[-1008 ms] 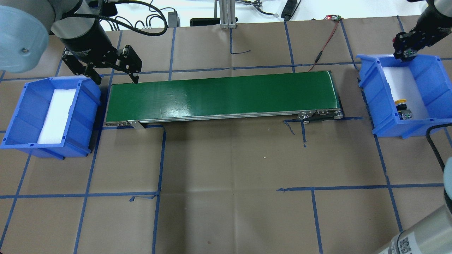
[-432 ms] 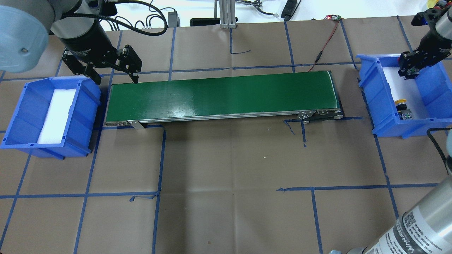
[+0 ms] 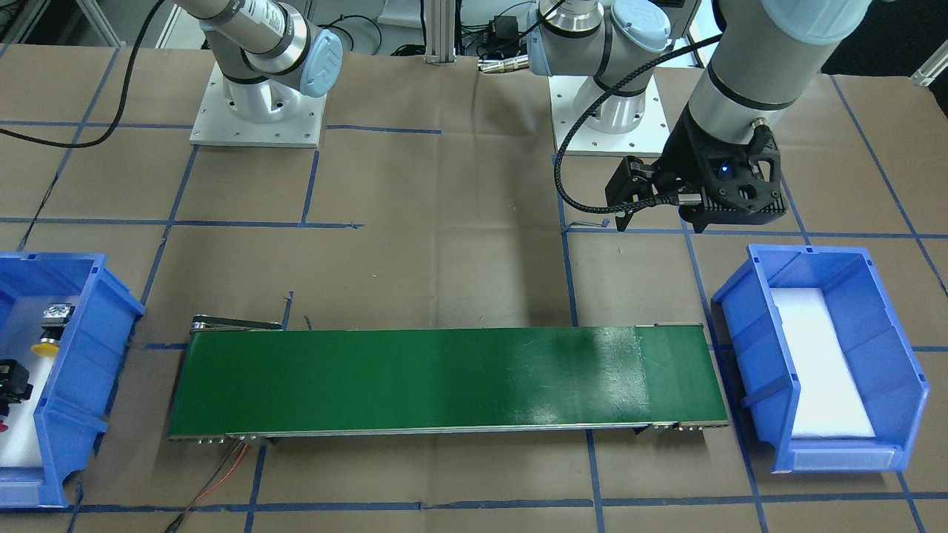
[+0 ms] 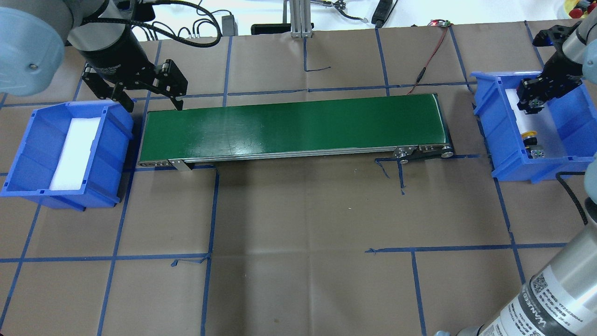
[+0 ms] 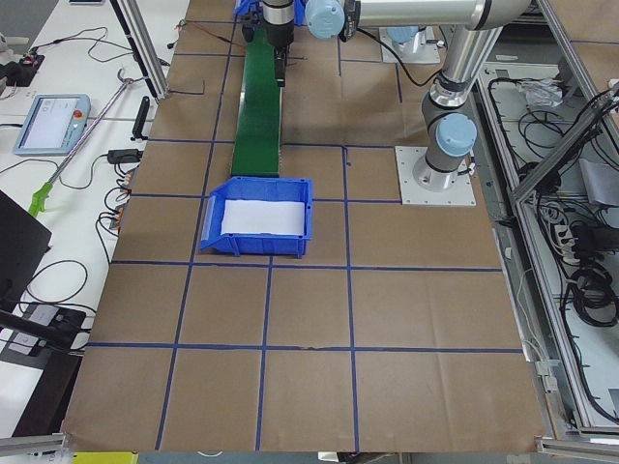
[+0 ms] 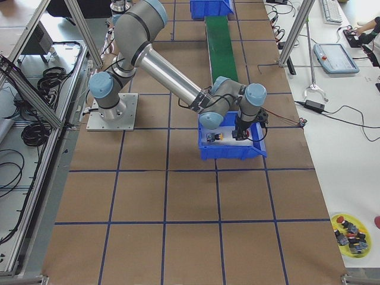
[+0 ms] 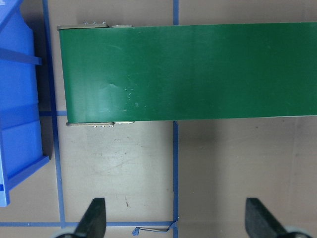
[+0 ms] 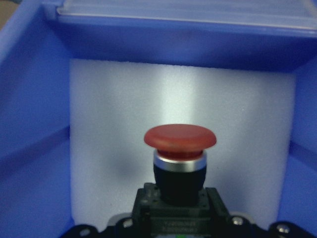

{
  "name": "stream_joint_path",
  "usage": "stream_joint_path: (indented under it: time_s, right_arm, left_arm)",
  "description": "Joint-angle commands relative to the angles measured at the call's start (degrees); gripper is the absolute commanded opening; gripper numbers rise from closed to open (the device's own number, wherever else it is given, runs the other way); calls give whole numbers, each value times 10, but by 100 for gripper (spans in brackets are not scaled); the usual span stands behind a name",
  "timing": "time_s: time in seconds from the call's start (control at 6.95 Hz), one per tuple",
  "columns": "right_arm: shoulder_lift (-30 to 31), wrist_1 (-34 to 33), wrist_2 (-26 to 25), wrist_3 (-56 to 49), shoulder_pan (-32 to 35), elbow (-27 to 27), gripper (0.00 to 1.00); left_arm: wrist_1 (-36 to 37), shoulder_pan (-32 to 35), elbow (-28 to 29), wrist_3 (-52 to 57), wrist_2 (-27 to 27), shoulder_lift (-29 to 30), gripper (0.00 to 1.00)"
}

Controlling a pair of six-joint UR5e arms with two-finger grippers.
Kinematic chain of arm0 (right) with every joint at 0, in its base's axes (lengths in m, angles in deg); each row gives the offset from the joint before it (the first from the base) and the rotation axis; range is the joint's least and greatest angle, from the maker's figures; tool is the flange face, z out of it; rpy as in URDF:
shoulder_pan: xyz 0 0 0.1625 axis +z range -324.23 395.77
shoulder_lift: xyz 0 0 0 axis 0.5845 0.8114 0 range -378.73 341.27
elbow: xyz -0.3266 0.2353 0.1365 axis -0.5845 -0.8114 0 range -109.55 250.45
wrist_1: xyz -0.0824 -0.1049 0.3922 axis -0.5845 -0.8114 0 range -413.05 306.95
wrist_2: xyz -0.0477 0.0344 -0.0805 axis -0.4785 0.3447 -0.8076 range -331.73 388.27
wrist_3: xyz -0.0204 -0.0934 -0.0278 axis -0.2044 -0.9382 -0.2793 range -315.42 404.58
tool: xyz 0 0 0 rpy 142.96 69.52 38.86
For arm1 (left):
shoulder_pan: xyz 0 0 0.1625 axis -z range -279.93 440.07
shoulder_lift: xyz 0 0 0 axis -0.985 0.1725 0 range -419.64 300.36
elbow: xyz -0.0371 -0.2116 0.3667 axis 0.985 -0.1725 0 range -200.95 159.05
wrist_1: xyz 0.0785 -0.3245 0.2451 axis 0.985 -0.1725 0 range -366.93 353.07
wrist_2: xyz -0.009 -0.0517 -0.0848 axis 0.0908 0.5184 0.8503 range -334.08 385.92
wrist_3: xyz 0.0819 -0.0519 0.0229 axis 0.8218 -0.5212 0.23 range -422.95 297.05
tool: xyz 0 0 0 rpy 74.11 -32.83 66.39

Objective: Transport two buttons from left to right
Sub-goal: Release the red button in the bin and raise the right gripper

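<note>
While the red button [image 8: 180, 137] is seen at the bottom centre of the right wrist view, its black body is clamped between the closed fingers of the right gripper [image 4: 530, 99]. That gripper is lowered into the right bin [image 4: 485, 100] at the upper right of the overhead view, over the white foam pad [image 8: 114, 124] lining the floor. Whether the red button touches the pad cannot be told. The yellow button [image 4: 529, 136] is laid on the same pad near the bin's lower end in the overhead view, apart from the gripper.

At the upper left of the overhead view the left gripper [image 4: 154, 103] is held with its fingers [image 7: 94, 218] spread wide and nothing between them, high over the table near the left end of the green conveyor belt [image 4: 289, 126]. Beside that end the left bin [image 4: 28, 140] is set, with only a white pad seen inside.
</note>
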Motion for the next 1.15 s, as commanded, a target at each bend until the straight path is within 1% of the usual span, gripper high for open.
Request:
stream_joint_path:
  time_s: [0.0,0.14,0.29,0.72,0.86,1.01]
  right_arm:
    - [-3,-2,-1,0,0,13,12]
    - [-7,-34,10,1,0,7,71]
    - [-8,-48,11,3,0,10,99]
    - [4,-43,8,3,0,4,99]
    - [27,-43,7,3,1,2,99]
    - [65,-43,7,0,4,3,100]
  left_arm:
    - [0,0,0,0,0,0,100]
    - [0,0,0,0,0,-1,100]
    - [0,0,0,0,0,0,100]
    - [0,0,0,0,0,-1,100]
    - [0,0,0,0,0,-1,100]
    - [0,0,0,0,0,-1,100]
